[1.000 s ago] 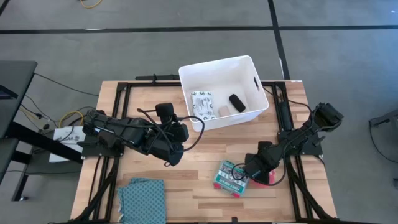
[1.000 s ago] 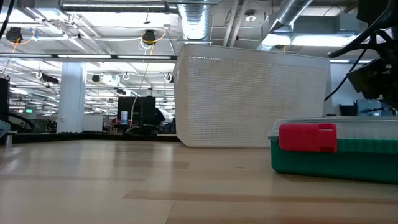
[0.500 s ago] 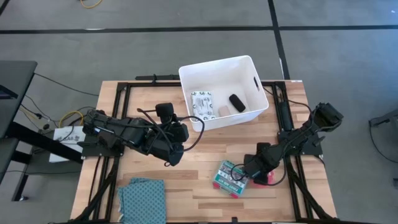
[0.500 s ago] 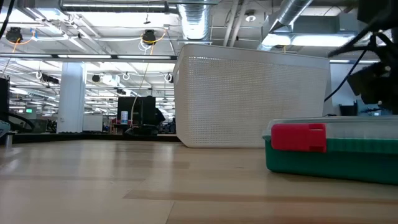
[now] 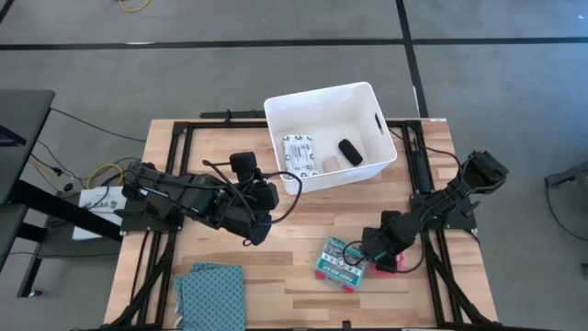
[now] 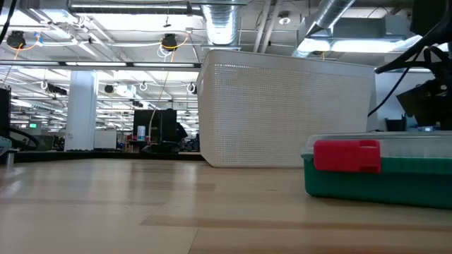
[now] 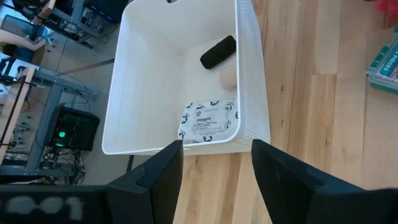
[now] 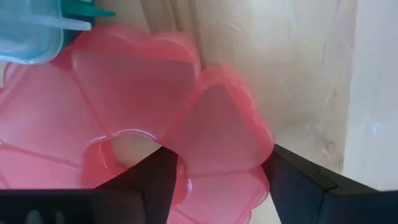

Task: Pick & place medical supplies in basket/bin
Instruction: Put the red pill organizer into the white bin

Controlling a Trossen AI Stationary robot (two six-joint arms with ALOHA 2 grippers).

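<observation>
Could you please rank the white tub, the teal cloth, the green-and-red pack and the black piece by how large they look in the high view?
Largest to smallest:
1. white tub
2. teal cloth
3. green-and-red pack
4. black piece

All differences look clear.

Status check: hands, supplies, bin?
Right hand open, down over the pink-red round plastic disc. Left hand open, idle near the white plastic tub. Green-and-red printed pack beside disc, still out.
</observation>
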